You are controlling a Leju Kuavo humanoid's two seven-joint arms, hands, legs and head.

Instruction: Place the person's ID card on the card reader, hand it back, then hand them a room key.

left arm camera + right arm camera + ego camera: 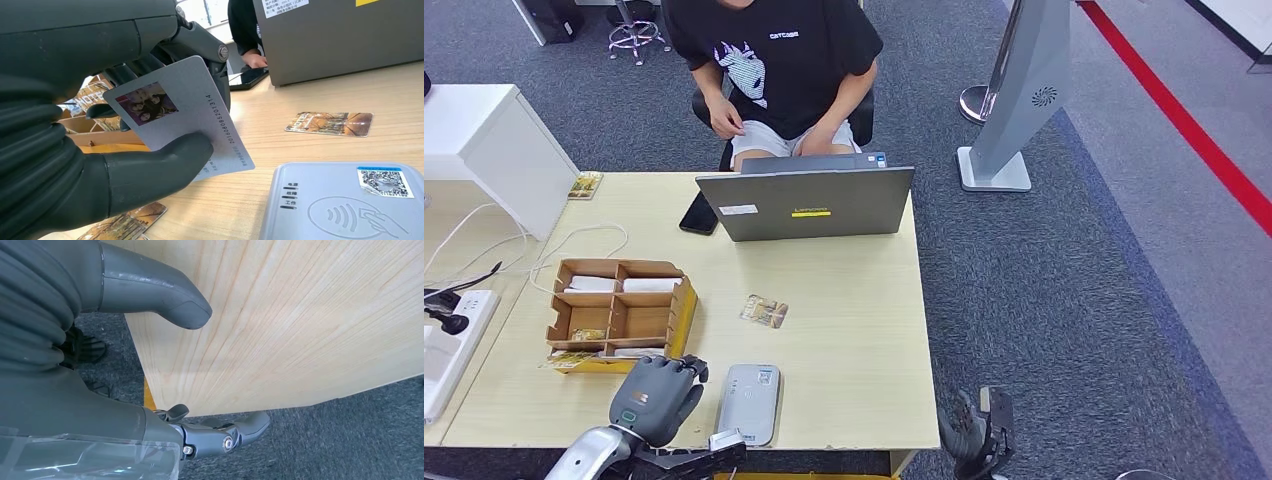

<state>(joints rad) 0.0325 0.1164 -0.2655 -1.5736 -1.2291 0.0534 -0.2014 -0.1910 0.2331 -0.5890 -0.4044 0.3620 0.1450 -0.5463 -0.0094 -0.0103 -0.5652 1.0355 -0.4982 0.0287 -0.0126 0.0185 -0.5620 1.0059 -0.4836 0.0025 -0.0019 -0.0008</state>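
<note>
Between the thumb and dark fingers of the left hand (100, 150) sits the ID card (185, 120), a pale grey card with a small photo and a printed number along one edge, lifted clear of the desk (844, 300) and tilted. Just beside it on the desk lies the grey card reader (345, 202), flat, with a wave symbol on its face and a QR sticker at one corner. From above, the left hand (659, 395) hovers near the front edge, between the reader (750, 402) and a cardboard tray (619, 312) of compartments holding cards. A loose picture card (764, 311) lies past the reader, well apart from it. Farther back stands a grey laptop (809, 203) with a black phone (698, 213) beside it, and a person (774, 70) sits behind. The right hand (150, 390) hangs off the desk's side by the carpet, thumb and fingers spread, holding nothing.
</note>
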